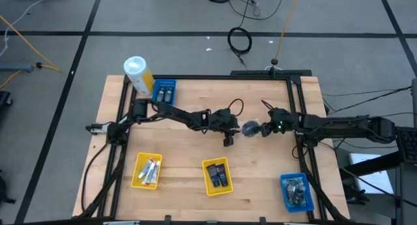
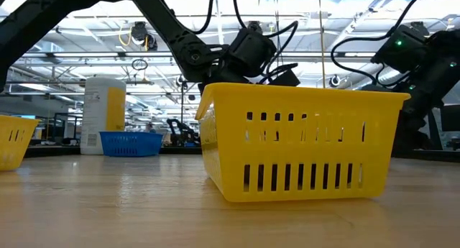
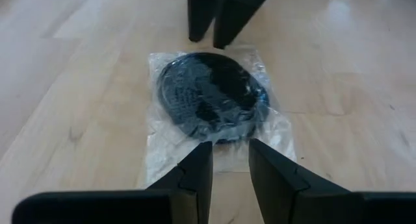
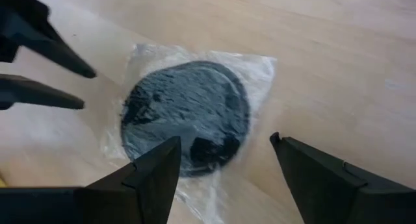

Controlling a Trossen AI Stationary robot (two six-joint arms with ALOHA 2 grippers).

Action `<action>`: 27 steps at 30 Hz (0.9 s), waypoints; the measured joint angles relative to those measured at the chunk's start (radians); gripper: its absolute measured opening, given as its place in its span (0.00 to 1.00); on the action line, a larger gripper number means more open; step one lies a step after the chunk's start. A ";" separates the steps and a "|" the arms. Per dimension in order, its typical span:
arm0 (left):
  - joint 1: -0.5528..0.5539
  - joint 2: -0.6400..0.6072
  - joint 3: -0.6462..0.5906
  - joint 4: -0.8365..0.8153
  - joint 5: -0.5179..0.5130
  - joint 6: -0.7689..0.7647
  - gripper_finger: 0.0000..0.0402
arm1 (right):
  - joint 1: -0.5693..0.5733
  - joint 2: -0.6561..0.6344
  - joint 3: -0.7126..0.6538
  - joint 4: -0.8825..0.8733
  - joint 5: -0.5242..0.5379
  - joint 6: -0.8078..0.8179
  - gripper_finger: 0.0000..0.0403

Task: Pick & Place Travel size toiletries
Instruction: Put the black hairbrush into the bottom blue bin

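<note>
Counts, from above: four trays on the wooden table (image 1: 189,114). Two are yellow: one (image 1: 147,171) front left with white tubes (image 1: 151,169), one (image 1: 217,176) front centre with small dark bottles (image 1: 219,175). Two are blue: one (image 1: 163,90) at the back left with dark bottles, one (image 1: 296,190) front right with grey packets (image 1: 296,189). One white-and-yellow canister (image 1: 138,74) stands beside the back blue tray.

One clear-wrapped round dark packet (image 1: 250,128) lies flat mid-table between both grippers. Left gripper (image 3: 229,160): fingers narrowly apart at the wrapper's edge, nothing held. Right gripper (image 4: 224,160): fingers wide apart, packet edge between them, not clamped.

No writing is legible.
</note>
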 joint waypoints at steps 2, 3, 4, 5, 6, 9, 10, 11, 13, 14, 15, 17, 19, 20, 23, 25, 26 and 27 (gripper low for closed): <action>0.005 0.000 0.000 0.000 -0.001 -0.001 0.24 | 0.000 0.032 0.000 0.049 -0.008 0.001 0.62; 0.006 0.001 0.000 0.000 0.005 -0.001 0.24 | 0.000 0.047 0.000 0.068 -0.014 0.001 0.62; 0.008 0.009 0.000 0.011 0.016 -0.002 0.24 | 0.000 0.062 0.000 0.084 -0.020 0.001 0.62; 0.008 0.016 0.000 0.024 0.024 -0.003 0.24 | 0.000 0.076 0.000 0.101 -0.028 0.001 0.62; 0.008 0.020 0.000 0.020 0.034 -0.004 0.24 | 0.000 0.089 0.000 0.118 -0.034 0.001 0.62; 0.006 0.044 0.001 0.036 0.075 0.000 0.24 | 0.000 0.125 -0.001 0.170 -0.054 0.003 0.62; 0.006 0.050 0.001 0.031 0.082 -0.004 0.24 | 0.000 0.134 -0.001 0.185 -0.065 0.003 0.62; 0.005 0.056 0.001 0.031 0.084 -0.007 0.24 | 0.000 0.145 -0.002 0.201 -0.071 0.005 0.62; 0.006 0.062 0.001 0.039 0.084 -0.008 0.24 | 0.000 0.161 -0.002 0.225 -0.089 0.006 0.62; 0.007 0.062 0.001 0.038 0.083 -0.009 0.24 | 0.000 0.170 -0.002 0.240 -0.096 0.006 0.62; 0.009 0.062 0.001 0.037 0.083 -0.010 0.24 | 0.000 0.179 -0.002 0.254 -0.102 0.007 0.62; 0.010 0.062 0.001 0.036 0.084 -0.010 0.24 | 0.000 0.185 -0.003 0.277 -0.117 0.006 0.62; 0.011 0.062 0.001 0.035 0.081 -0.010 0.24 | 0.000 0.187 -0.004 0.295 -0.127 0.006 0.62; 0.012 0.062 0.001 0.035 0.081 -0.010 0.24 | 0.000 0.187 -0.005 0.302 -0.130 0.006 0.62; 0.012 0.062 0.001 0.033 0.080 -0.007 0.24 | 0.000 0.183 -0.006 0.325 -0.156 0.006 0.62; 0.012 0.062 0.001 0.032 0.077 -0.007 0.24 | 0.001 0.178 -0.006 0.334 -0.170 0.005 0.62; 0.012 0.062 0.001 0.032 0.077 -0.007 0.24 | 0.002 0.177 -0.007 0.337 -0.177 0.005 0.62; 0.012 0.062 0.001 0.032 0.077 -0.005 0.24 | 0.002 0.177 -0.007 0.339 -0.177 0.004 0.62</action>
